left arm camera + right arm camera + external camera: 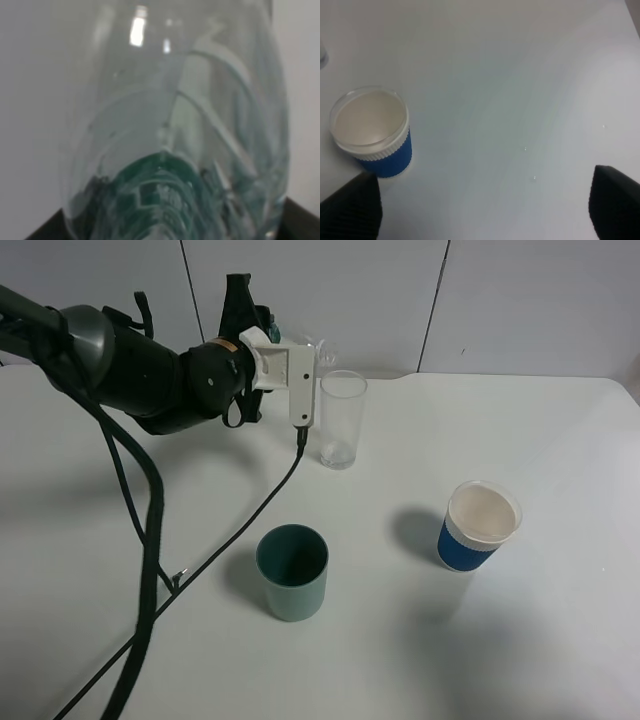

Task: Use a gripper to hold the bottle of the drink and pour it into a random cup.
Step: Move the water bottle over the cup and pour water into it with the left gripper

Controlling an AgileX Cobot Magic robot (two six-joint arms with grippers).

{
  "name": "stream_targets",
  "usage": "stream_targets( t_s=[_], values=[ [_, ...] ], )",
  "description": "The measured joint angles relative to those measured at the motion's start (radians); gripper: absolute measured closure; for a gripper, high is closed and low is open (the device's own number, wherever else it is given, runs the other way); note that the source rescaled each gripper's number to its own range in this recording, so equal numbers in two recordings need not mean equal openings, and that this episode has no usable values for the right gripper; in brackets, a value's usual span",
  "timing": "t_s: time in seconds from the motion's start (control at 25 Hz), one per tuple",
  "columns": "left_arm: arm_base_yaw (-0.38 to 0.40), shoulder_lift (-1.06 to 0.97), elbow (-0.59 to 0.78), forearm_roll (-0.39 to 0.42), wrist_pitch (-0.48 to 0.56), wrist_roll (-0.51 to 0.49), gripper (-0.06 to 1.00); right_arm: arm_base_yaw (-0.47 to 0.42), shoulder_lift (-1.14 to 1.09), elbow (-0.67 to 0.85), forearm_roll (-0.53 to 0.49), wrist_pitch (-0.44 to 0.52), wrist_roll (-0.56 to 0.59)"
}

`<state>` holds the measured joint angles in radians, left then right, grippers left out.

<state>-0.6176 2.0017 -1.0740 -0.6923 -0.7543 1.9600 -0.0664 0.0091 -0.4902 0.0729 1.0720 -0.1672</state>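
We see a wide white table [560,440] carrying everything. Over its far left part reaches the black left arm [130,370], trailing black cables [150,540] across the tabletop. At its end sits the left gripper [258,328], black with a white plastic block; its jaws are pinching the small clear plastic bottle with a green label band [170,125]. The bottle is held off the table and tipped over, and it fills the left wrist view, with the black fingertips [300,220] at either side of it. From the high camera its clear end lies close to the rim of the tall clear straight-sided drinking glass [342,420], which stands upright just beside the gripper.

The right gripper [482,202] hangs over bare table with its jaws spread wide and nothing between them.

Nearer us, well apart from the glass, stands a short teal-green cup [292,572]. To its right stands a blue cup with a white rim [480,527], also upright.
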Motion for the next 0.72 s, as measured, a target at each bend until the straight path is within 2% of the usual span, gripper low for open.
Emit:
stream_targets(
  t_s=[0.72],
  values=[
    [0.0, -0.001, -0.011, 0.002, 0.0, 0.07, 0.91, 0.0, 0.0, 0.0, 0.0, 0.0, 0.0]
  ],
)
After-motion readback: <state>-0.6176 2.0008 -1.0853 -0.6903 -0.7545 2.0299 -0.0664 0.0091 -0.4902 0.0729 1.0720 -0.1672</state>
